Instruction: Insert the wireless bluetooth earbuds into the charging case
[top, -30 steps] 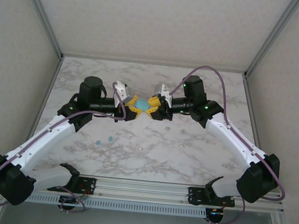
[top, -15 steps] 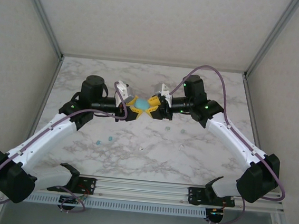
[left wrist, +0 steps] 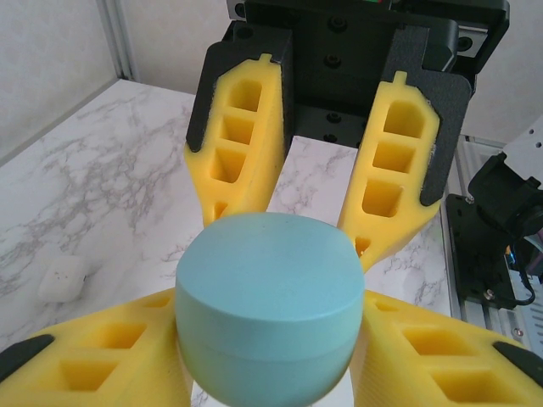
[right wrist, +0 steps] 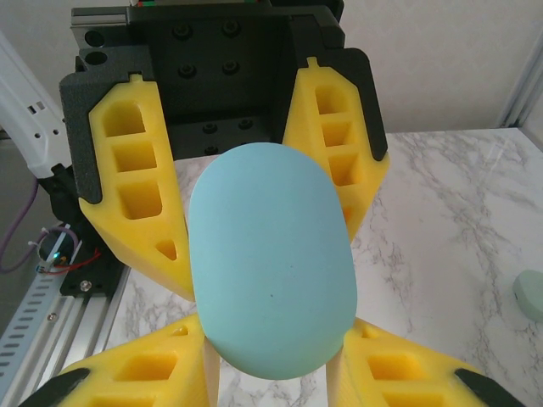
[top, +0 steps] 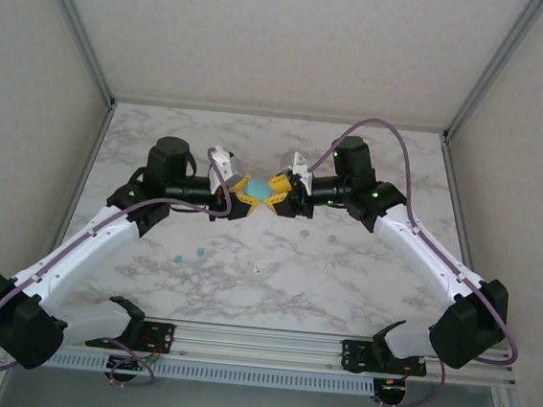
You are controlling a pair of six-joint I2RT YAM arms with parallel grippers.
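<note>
Okay, left gripper (top: 239, 194) and right gripper (top: 275, 192) both clamp the blue charging case (top: 256, 191) between them, with the earbuds (top: 199, 251) below on the table (top: 340, 287) — we should hold one end firm and open it gently.

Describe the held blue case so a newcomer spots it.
Over the middle of the white marble table, the left gripper and right gripper meet. Clamped between their yellow fingers is a rounded, closed light blue plastic case; the white case lies on the tabletop.
</note>
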